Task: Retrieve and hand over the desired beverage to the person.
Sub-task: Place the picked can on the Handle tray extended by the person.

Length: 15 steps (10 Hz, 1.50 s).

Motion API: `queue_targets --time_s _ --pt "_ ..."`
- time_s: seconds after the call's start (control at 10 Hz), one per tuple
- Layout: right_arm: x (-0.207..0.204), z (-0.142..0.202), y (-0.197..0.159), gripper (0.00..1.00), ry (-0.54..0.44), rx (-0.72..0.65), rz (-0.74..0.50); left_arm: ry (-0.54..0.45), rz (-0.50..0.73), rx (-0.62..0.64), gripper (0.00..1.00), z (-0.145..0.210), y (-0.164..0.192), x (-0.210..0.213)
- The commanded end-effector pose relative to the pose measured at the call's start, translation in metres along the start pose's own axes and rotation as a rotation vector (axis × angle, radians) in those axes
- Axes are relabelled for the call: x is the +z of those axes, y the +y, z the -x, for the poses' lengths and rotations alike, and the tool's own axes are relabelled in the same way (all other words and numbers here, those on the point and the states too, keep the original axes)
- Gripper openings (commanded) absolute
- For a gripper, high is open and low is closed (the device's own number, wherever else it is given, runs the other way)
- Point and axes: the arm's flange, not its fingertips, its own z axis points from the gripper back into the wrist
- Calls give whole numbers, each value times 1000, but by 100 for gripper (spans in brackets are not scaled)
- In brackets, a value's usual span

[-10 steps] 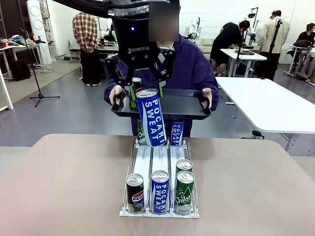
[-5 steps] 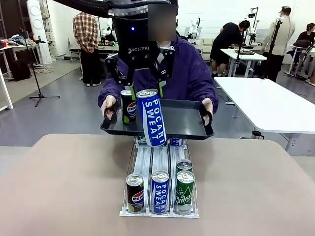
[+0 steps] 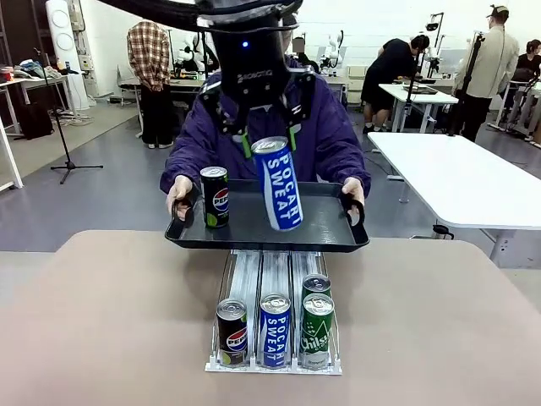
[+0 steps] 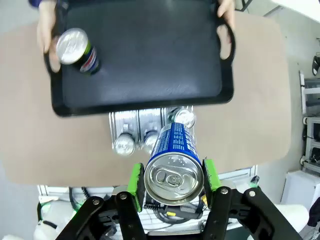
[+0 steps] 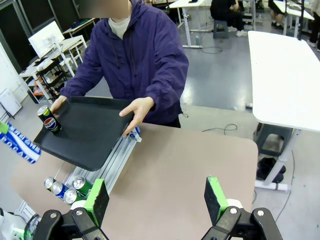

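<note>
Front view: left gripper (image 3: 269, 145), jaws clamped on a Pocari Sweat can (image 3: 279, 183), hangs over the person's (image 3: 325, 127) black tray (image 3: 321, 228); release remains. Right gripper (image 5: 156, 198) gapes empty. At nine o'clock stands a Pepsi can (image 3: 215, 196).

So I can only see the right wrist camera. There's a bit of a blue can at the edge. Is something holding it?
Observer: Yes. The left gripper has its green pads clamped on the Pocari Sweat can, near its top.
Operator: Is it on the tray yet?
Observer: In the front view it hangs tilted, in front of the black tray. Its bottom does not touch the tray.
Operator: What are the cans at the front of the rack?
Observer: The rack has a Pepsi can, a second Pocari can and a green can in its front row.
</note>
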Motion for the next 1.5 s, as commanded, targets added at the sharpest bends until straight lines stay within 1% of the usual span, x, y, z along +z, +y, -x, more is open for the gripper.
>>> queue_targets --time_s 0.0,0.2,0.3,0.4,0.6,0.9,1.2,1.4 --pt "-3 0 0 100 -2 -1 -20 -56 -37 -43 58 -45 -50 9" --pt "-3 0 0 100 -2 -1 -20 -110 -161 -54 58 -65 -78 4" --pt "-3 0 0 100 -2 -1 -20 -105 -203 -51 58 -81 -88 -4" --pt "-3 0 0 100 -2 -1 -20 -83 -220 -61 58 -93 -91 -11" --pt "-3 0 0 100 -2 -1 -20 -24 -232 -54 58 -117 -92 -33" --pt "-3 0 0 100 -2 -1 -20 71 -233 -26 58 -141 -86 -84" --pt "-3 0 0 100 -2 -1 -20 111 -252 -17 58 -150 -80 -128" --pt "-3 0 0 100 -2 -1 -20 133 -265 -18 58 -151 -79 -139"
